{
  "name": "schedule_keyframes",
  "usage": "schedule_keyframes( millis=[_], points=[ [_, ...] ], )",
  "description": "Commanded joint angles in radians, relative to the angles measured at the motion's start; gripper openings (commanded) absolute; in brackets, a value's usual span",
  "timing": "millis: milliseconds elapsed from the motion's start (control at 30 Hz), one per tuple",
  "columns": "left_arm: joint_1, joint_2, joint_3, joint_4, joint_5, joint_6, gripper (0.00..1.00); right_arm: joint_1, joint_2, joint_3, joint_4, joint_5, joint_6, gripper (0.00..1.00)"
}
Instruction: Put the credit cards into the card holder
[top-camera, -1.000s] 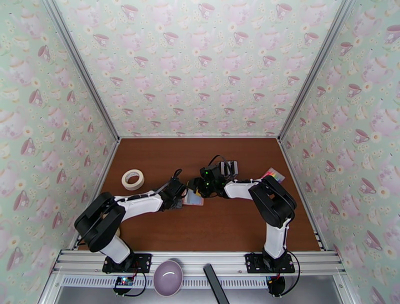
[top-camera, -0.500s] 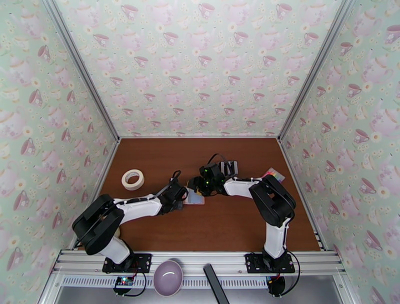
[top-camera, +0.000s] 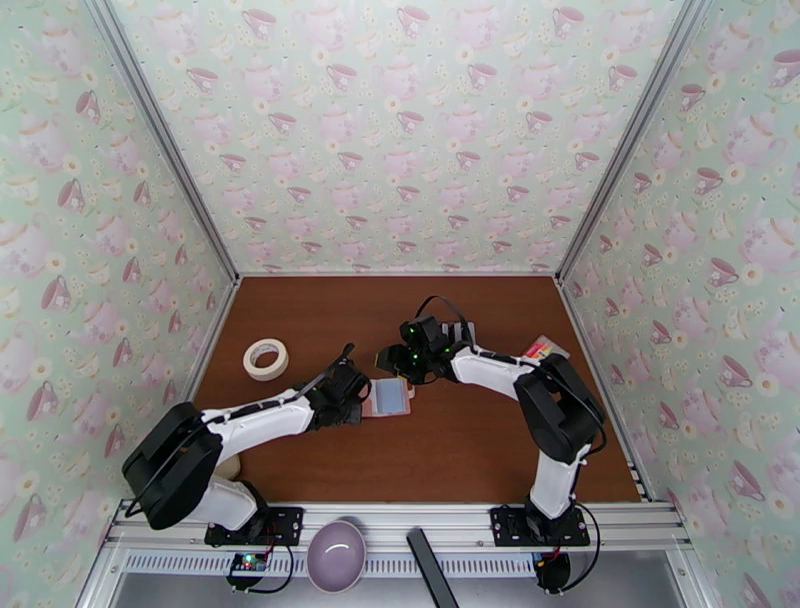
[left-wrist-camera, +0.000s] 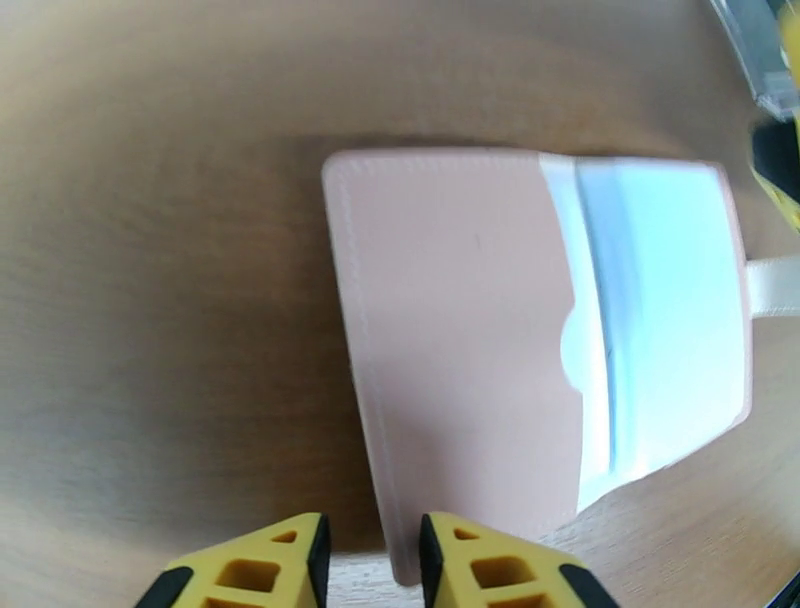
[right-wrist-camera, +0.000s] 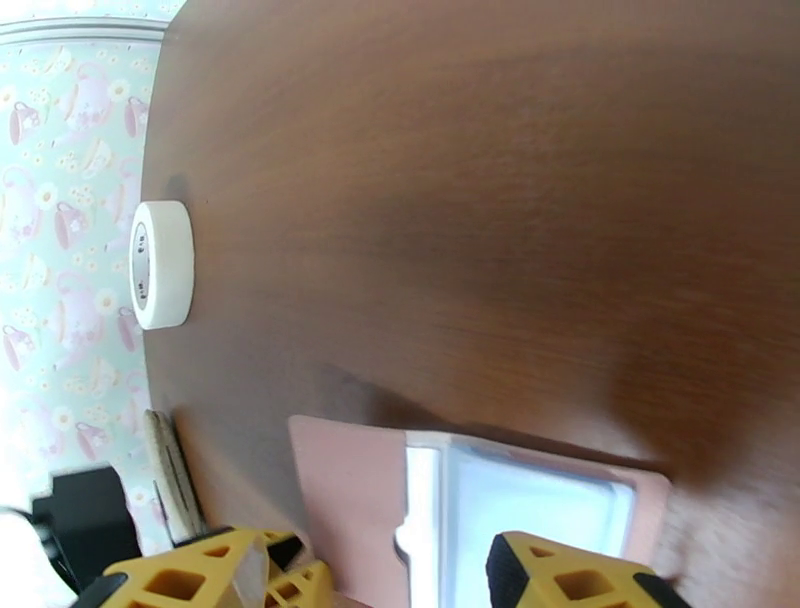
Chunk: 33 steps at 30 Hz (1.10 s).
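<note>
The pink card holder (top-camera: 388, 397) lies open and flat on the brown table, its pale bluish clear pocket (left-wrist-camera: 660, 320) facing up. My left gripper (top-camera: 357, 393) is at its left edge. In the left wrist view the yellow fingertips (left-wrist-camera: 250, 570) stand slightly apart, and the holder's near corner (left-wrist-camera: 405, 560) lies at the gap. My right gripper (top-camera: 397, 361) hovers just behind the holder, with its fingers (right-wrist-camera: 570, 575) spread wide over the pocket (right-wrist-camera: 520, 500) and nothing between them. The striped block of credit cards (top-camera: 466, 328) stands behind the right arm, mostly hidden.
A white tape roll (top-camera: 265, 359) lies at the left of the table and also shows in the right wrist view (right-wrist-camera: 160, 265). A small colourful item (top-camera: 546, 348) sits by the right wall. A purple bowl (top-camera: 336, 555) and a black bar (top-camera: 430, 568) rest on the front rail.
My left fingers have parted a little and the left arm has drawn back toward the left. My right gripper has moved back a little, so more of the holder shows.
</note>
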<state>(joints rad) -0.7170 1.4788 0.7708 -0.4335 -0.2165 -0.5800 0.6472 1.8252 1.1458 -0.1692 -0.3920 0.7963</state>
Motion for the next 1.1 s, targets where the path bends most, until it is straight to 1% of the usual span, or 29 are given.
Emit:
schedule_keyframes(
  millis=[0,200,500,667,833,1067],
  points=[
    [0.021,-0.020,0.034,-0.014,0.034,0.035,0.32,0.030,-0.031,0.028,-0.111,0.084,-0.063,0.63],
    [0.038,-0.044,0.007,0.049,0.090,0.035,0.32,0.066,-0.021,0.025,-0.168,0.154,-0.103,0.63],
    [0.093,0.086,-0.005,0.120,0.124,0.060,0.28,0.072,0.041,0.068,-0.208,0.199,-0.135,0.62],
    [0.117,0.157,-0.007,0.160,0.135,0.062,0.25,0.076,0.069,0.105,-0.228,0.207,-0.143,0.62],
    [0.135,0.171,-0.021,0.196,0.146,0.065,0.22,0.080,0.073,0.116,-0.231,0.212,-0.141,0.62],
    [0.143,0.161,-0.018,0.200,0.167,0.070,0.21,0.088,0.085,0.121,-0.228,0.206,-0.132,0.61]
  ],
)
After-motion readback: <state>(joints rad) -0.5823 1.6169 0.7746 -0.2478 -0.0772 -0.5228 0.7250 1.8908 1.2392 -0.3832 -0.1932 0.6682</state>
